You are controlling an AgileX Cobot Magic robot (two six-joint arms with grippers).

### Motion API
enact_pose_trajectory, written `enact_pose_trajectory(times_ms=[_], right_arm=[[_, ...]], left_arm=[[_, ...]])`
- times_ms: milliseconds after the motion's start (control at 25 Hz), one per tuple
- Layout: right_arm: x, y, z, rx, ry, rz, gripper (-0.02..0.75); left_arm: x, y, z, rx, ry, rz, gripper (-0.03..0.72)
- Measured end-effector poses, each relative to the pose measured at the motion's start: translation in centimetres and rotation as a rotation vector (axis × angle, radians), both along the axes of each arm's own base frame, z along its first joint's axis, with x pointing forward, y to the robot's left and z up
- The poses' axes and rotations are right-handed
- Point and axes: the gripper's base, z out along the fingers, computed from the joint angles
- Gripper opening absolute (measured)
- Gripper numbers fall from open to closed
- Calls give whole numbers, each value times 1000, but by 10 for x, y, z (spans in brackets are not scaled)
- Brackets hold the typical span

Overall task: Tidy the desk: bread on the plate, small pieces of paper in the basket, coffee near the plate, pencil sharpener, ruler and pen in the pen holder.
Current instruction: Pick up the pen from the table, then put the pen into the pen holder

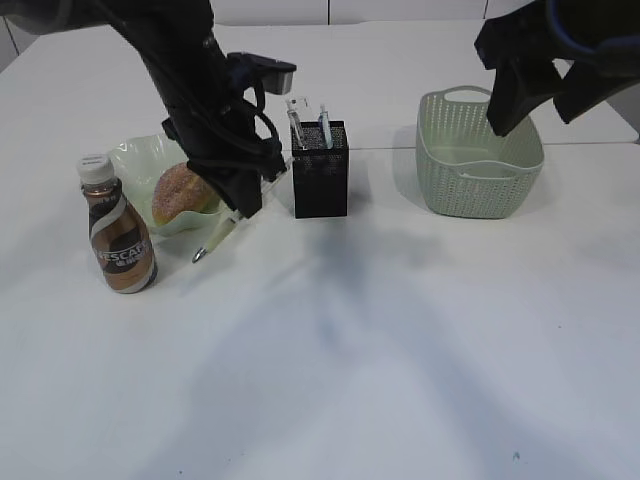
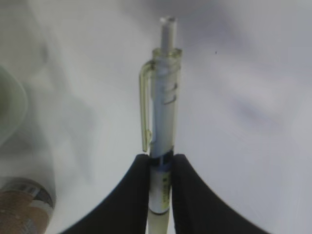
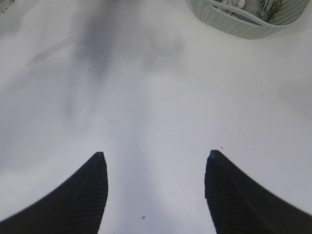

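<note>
My left gripper (image 1: 243, 203) is shut on a pale green click pen (image 1: 214, 241) and holds it slanted above the desk (image 1: 350, 350), between the plate and the black mesh pen holder (image 1: 320, 180). In the left wrist view the jaws (image 2: 161, 165) clamp the pen (image 2: 163, 112) at its barrel. Two clear pens stand in the holder. The sugared bread (image 1: 180, 192) lies on the ruffled green plate (image 1: 135, 158). The coffee bottle (image 1: 118, 238) stands in front of the plate. My right gripper (image 3: 153, 161) is open and empty, raised over the desk in front of the basket (image 1: 480, 165). No pencil sharpener shows.
The basket also shows at the top of the right wrist view (image 3: 229, 22), with pale crumpled scraps (image 3: 234, 4) inside. The coffee bottle's body (image 2: 24, 204) and the plate's edge (image 2: 9, 102) show at the left of the left wrist view.
</note>
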Motion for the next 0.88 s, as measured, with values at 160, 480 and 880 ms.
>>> enact_pose_trajectory(times_ms=[160,480,880], right_arm=[[0,0,0,0,0,0,494],[0,0,0,0,0,0,494],[0,0,0,1,1,0,494]], left_arm=[[7,-3,22,-37,-74,0,79],[22,-11,45,-135,-266,21,79],[43,-19,62,-280,-538,66,79]])
